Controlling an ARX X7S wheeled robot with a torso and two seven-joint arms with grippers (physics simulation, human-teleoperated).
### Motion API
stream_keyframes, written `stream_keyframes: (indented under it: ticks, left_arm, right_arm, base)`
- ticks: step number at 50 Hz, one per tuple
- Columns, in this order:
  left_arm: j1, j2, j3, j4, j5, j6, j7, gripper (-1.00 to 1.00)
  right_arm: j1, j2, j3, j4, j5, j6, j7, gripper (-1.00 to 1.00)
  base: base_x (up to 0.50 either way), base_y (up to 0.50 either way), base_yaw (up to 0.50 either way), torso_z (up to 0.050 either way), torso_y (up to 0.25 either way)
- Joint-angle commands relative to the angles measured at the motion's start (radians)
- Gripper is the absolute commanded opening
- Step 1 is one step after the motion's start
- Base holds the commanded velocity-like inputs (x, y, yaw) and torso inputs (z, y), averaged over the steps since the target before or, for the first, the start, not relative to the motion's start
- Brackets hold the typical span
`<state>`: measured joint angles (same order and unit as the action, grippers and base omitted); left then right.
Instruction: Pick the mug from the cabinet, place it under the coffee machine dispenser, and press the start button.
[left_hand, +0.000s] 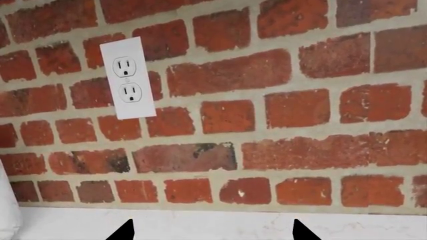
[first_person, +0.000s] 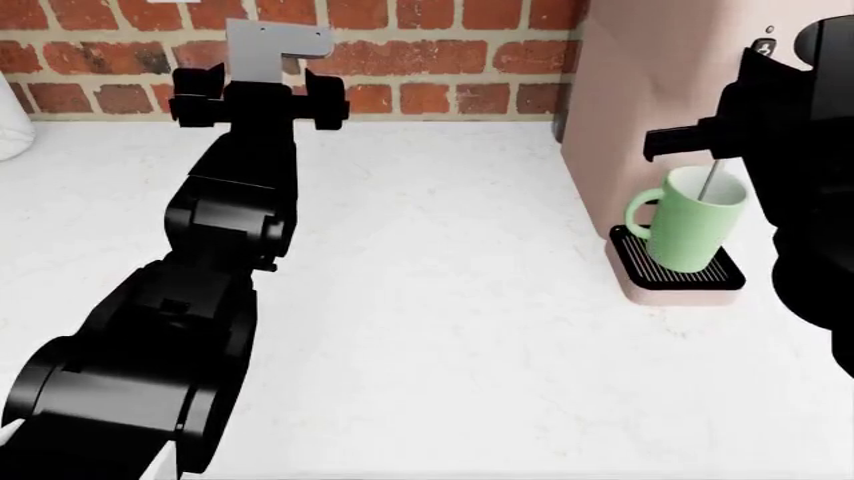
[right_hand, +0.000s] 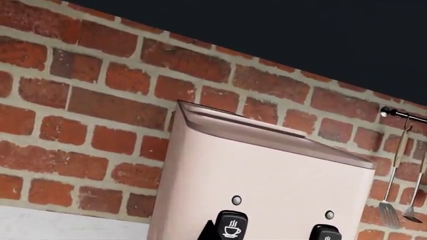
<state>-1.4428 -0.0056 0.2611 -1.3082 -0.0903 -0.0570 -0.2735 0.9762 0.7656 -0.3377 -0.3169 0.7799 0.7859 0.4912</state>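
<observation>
We note the mug upright on the black slotted drip tray at the base of the coffee machine dispenser. Mug is pale green with a white inside; its loop handle points toward the open desk, away from the right arm. It sits directly below the machine's overhang, and a thin straight line runs from the overhang down into the mug's mouth; we cannot tell what that line is.

The machine is pale pink and boxy, standing at the back right of the white desk against the brick wall. In the right wrist view we see its upper front face close up, with two black buttons near the lower edge: one bearing a steaming-cup icon, a second beside it. A small round dot sits above each. Kitchen utensils hang from a rail on the wall beyond the machine.

Right arm: a large dark mass at the head view's right edge, just beside mug and machine. Only a dark tip shows at the wrist view's edge beside the cup button, so we cannot tell the spread of the right fingers or whether they touch anything.

Left arm: stretched forward over the bare desk, well apart from the machine. Left gripper faces the wall; its two finger tips stand wide apart with nothing between them. A white double outlet is on the brick ahead.
</observation>
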Motion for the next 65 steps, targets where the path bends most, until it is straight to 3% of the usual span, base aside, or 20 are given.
stream_keyframes:
  ticks: [1,24,29,33,34,38,39,44,46,48,51,58,62,65]
  left_arm:
    - [0.000,0.000,-0.004,0.000,0.004,0.000,0.001,1.00]
    - [0.008,0.000,0.015,0.000,-0.011,0.005,-0.004,1.00]
    - [0.010,-0.004,0.000,0.000,-0.008,0.005,0.003,1.00]
    - [0.010,-0.010,-0.013,0.000,-0.006,0.010,0.014,1.00]
    - [0.008,-0.012,-0.017,0.000,-0.005,0.012,0.016,1.00]
    - [-0.013,-0.017,-0.031,0.004,-0.018,0.024,0.040,1.00]
    - [0.005,-0.025,-0.032,0.071,-0.023,-0.005,0.046,1.00]
    - [0.284,-0.135,-0.060,0.821,-0.107,-0.453,0.005,1.00]
    - [0.359,-0.170,-0.085,1.121,-0.148,-0.570,-0.014,1.00]
    - [0.419,-0.196,-0.117,1.421,-0.202,-0.674,-0.024,1.00]
    - [0.501,-0.227,-0.187,1.727,-0.303,-0.814,-0.036,1.00]
    - [0.601,-0.235,-0.454,2.190,-0.628,-1.105,-0.061,1.00]
    - [0.594,-0.212,-0.692,2.338,-0.950,-1.285,-0.121,1.00]
    - [0.614,-0.270,-0.792,2.353,-1.260,-1.282,-0.274,1.00]
  right_arm:
    - [0.017,-0.002,0.012,0.024,-0.021,0.005,0.005,-1.00]
    - [-0.009,0.013,0.034,0.007,-0.009,-0.004,0.017,-1.00]
    - [-0.053,0.058,0.105,-0.181,0.083,0.044,0.095,-1.00]
    - [-0.088,0.112,0.228,-0.426,0.297,0.140,0.265,-1.00]
    - [-0.083,0.127,0.256,-0.482,0.369,0.164,0.319,1.00]
    - [-0.027,0.190,0.304,-0.621,0.635,0.221,0.539,1.00]
    - [-0.023,0.206,0.310,-0.644,0.695,0.217,0.590,1.00]
    - [-0.029,0.248,0.331,-0.729,0.859,0.177,0.741,1.00]
    - [-0.009,0.193,0.375,-0.730,0.912,0.246,0.768,1.00]
    - [0.007,0.078,0.503,-0.730,1.030,0.408,0.826,1.00]
    - [0.024,-0.039,0.616,-0.729,1.181,0.556,0.921,1.00]
    - [0.041,-0.159,0.698,-0.728,1.360,0.667,1.059,1.00]
    - [0.047,-0.179,0.748,-0.730,1.405,0.690,1.078,1.00]
    - [0.044,-0.190,0.785,-0.730,1.420,0.710,1.078,1.00]
  base:
    - [0.00,0.00,0.00,0.000,0.000]
    - [0.00,0.00,0.00,0.000,0.000]
    - [0.00,0.00,0.00,0.000,0.000]
    - [0.00,0.00,0.00,0.000,0.000]
    - [0.00,0.00,0.00,0.000,0.000]
    - [0.00,0.00,0.00,0.000,0.000]
    - [0.00,0.00,0.00,0.000,0.000]
    - [0.00,0.00,0.00,0.000,0.000]
    - [0.00,0.00,0.00,0.000,0.000]
    - [0.00,0.00,0.00,0.000,0.000]
    - [0.00,0.00,0.00,0.000,0.000]
    - [0.00,0.00,0.00,0.000,0.000]
    - [0.00,0.00,0.00,0.000,0.000]
    - [0.00,0.00,0.00,0.000,0.000]
